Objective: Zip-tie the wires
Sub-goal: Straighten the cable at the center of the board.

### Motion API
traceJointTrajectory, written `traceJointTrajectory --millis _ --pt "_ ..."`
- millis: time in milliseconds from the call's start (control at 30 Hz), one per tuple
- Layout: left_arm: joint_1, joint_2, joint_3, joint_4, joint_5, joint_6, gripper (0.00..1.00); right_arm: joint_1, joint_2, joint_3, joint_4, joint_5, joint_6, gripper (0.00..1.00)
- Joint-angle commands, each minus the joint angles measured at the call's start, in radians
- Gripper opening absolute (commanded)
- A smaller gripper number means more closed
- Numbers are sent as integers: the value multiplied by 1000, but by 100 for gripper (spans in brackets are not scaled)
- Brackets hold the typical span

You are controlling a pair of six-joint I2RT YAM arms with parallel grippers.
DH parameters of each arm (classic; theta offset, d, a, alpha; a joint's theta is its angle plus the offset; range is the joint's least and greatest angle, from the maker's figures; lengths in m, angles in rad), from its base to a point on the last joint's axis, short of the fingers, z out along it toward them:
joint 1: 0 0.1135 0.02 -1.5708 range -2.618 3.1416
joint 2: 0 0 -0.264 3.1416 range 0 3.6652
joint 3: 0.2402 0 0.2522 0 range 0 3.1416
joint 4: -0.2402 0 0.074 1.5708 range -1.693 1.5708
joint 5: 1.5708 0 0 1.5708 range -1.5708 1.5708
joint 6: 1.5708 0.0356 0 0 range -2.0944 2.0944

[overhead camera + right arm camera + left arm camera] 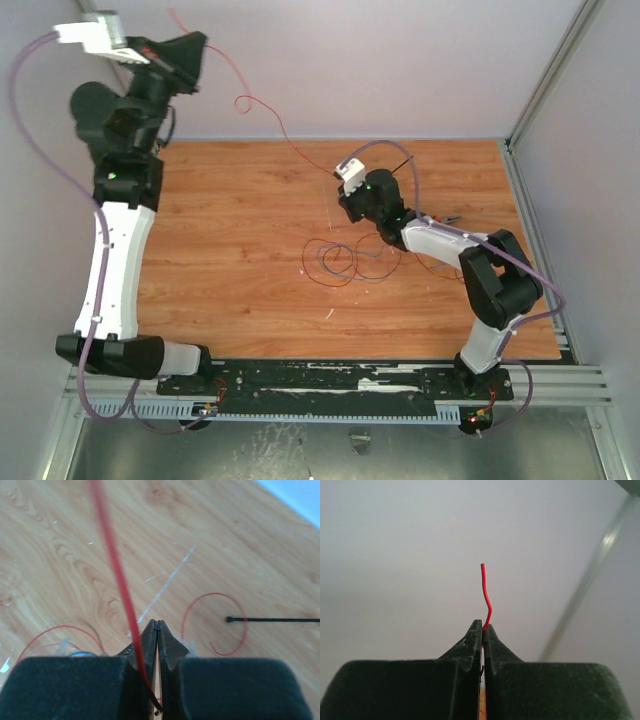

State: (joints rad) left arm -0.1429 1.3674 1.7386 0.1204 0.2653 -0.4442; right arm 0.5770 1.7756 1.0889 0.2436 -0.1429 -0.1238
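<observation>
A long red wire point(268, 118) hangs slack in the air between my two grippers. My left gripper point(200, 42), raised high at the far left, is shut on it, and a short red end point(485, 591) sticks up past the tips point(483, 626). My right gripper point(350, 205) hovers low over the table, shut point(158, 622); the red wire point(116, 565) crosses its left finger and enters the gap. The other wires point(340, 262) lie looped on the table near it; some show at the lower left of the right wrist view point(55, 634). The zip tie point(272, 620) lies flat to the right, beside a red curl point(220, 625); it also shows in the top view point(402, 163).
The wooden table point(230, 260) is enclosed by grey walls at the back and right. A small dark object point(450, 218) lies beside the right arm. White scuffs point(165, 585) mark the wood.
</observation>
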Motion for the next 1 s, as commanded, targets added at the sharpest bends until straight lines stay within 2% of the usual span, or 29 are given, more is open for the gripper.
traceJointTrajectory --millis 0,133,267,433,533,600,667,833,967 --pt "122 -91 1 20 -33 -46 0 -65 -78 21 -7 -1 17 0" --pt "194 -126 -6 -5 -66 -37 0 -115 -112 76 -56 -2 21 0" --pt "221 -148 -8 -47 -135 8 0 -170 -137 173 -116 26 22 0" --pt "224 -181 -50 -70 -181 40 0 -209 -166 317 -217 142 -17 0" --pt "225 -207 -122 -33 -109 -3 0 -229 -201 381 -283 223 -42 0" --pt "217 -220 -198 43 33 -62 0 -244 -237 396 -322 259 -46 0" --pt "173 -226 -238 79 79 -84 0 -259 -275 395 -357 311 -46 0" --pt "34 -248 -342 122 43 -59 0 -288 -382 367 -506 523 -56 0" --pt "-142 -239 -443 193 12 -68 0 -339 -498 253 -598 644 -34 0"
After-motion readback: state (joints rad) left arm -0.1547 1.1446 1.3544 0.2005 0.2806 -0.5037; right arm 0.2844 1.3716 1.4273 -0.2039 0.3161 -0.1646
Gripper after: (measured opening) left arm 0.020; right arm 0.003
